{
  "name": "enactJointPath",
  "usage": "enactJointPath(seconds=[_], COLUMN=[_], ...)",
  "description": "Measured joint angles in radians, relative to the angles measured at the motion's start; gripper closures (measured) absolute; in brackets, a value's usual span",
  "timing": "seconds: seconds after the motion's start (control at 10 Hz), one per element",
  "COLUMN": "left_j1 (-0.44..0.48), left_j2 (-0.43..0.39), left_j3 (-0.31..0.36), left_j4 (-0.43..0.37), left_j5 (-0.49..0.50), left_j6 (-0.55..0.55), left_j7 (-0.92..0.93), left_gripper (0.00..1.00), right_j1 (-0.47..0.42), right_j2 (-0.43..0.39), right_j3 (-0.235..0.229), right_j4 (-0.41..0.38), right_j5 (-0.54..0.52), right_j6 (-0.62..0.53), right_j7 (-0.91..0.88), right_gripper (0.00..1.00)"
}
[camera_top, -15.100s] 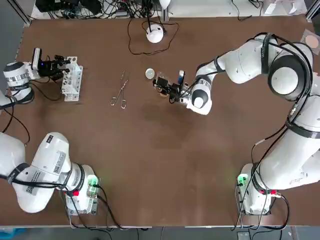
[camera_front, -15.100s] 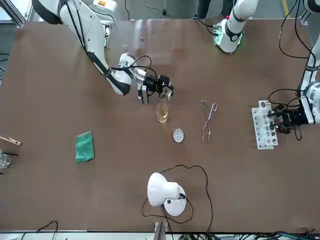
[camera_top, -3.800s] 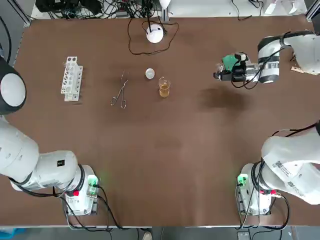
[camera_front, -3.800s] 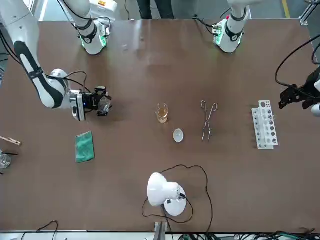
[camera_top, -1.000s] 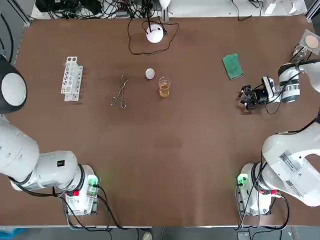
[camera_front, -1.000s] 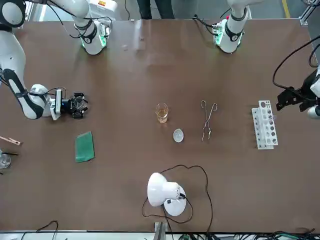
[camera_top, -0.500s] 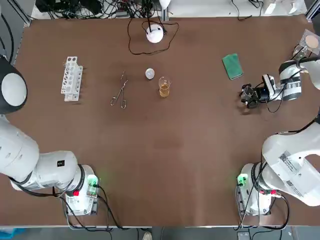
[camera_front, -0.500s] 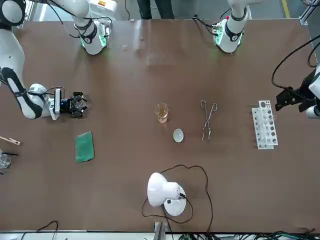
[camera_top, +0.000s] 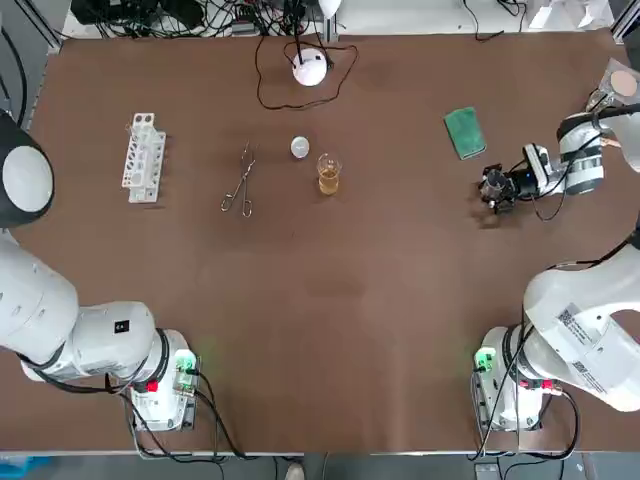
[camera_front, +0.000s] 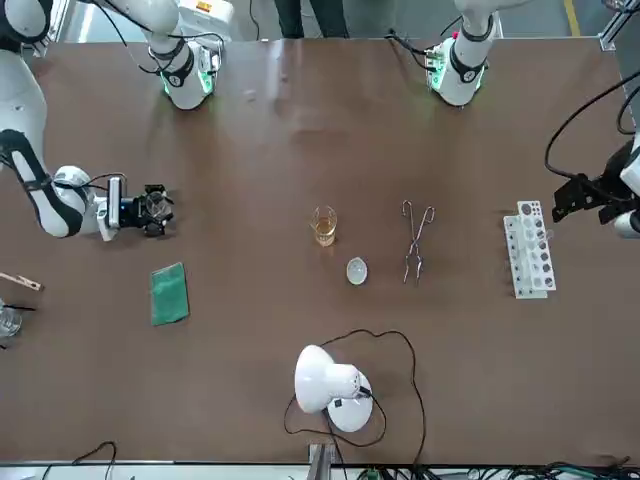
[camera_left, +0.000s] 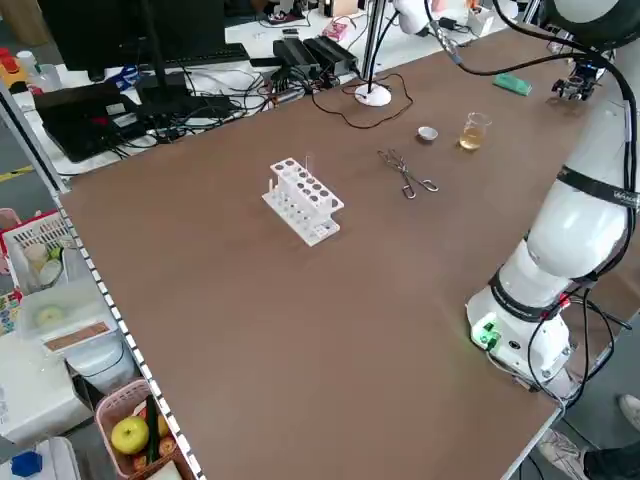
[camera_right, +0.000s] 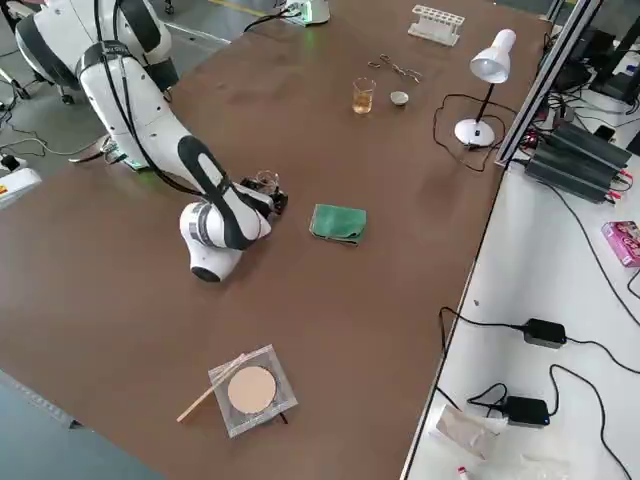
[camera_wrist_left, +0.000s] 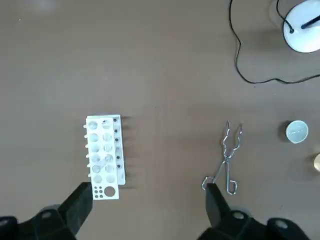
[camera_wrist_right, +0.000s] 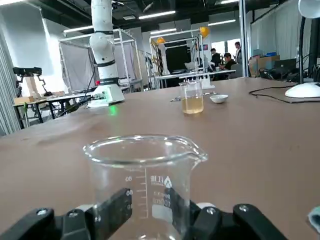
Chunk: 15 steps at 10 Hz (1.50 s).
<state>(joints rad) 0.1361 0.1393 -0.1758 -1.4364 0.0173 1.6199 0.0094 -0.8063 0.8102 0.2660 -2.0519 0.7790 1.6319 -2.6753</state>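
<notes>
1. Far left first: the left gripper (camera_wrist_left: 147, 189) hangs high over the nine o'clock edge of the surface (camera_top: 340, 320). Its jaws are released and spread wide, with nothing between them.
2. Below it, at about ten o'clock on the surface, the white test tube rack (camera_top: 143, 157) lies flat.
3. Moving right, the tongs (camera_top: 239, 185) lie at three o'clock from the rack, well apart from it.
4. The small dish (camera_top: 300, 147) sits at one o'clock from the tongs. The amber beaker (camera_top: 328, 174) stands upright just beside the dish, at its four o'clock.
5. The lamp (camera_top: 310, 67) stands up at twelve o'clock.
6. Further right, the green cloth (camera_top: 464, 133) lies at two o'clock.
7. Now the action: the empty beaker (camera_wrist_right: 145, 170) is upright at three o'clock on the surface, near the cloth at its five o'clock. Whether its base touches down is hidden.
8. The right gripper (camera_top: 500, 187) comes in level from the three o'clock edge, jaws grasping the empty beaker's lower wall.
</notes>
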Motion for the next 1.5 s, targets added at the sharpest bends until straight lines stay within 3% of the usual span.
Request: enactJointPath(seconds=[1.5], left_j1=[0.004], left_j2=[0.0], left_j3=[0.005], left_j4=[0.001], left_j5=[0.0], left_j6=[0.0], left_j7=[0.0], left_gripper=[0.0], right_j1=[0.017], right_j2=[0.005], right_j3=[0.0], right_j4=[-0.036], right_j5=[0.0], right_j6=[0.063], right_j7=[-0.03], right_gripper=[0.6])
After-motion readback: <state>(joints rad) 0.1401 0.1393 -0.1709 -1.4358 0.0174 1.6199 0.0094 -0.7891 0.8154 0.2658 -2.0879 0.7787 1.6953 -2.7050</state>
